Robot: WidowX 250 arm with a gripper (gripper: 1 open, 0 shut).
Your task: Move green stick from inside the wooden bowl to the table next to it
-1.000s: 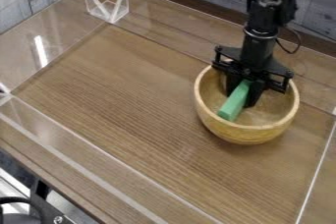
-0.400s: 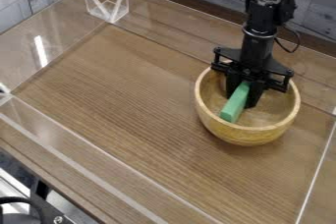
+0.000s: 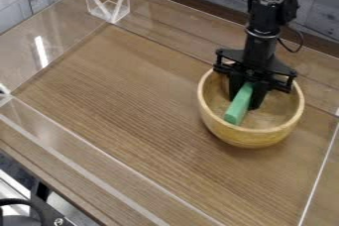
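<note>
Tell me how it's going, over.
Gripper closed at green stick. Stick in wooden bowl, not out yet. Bowl rim around it.

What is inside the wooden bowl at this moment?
Inside the wooden bowl lies the green stick. The gripper reaches in over its upper end; that end and the bowl floor beneath are covered, so I cannot see them.
</note>
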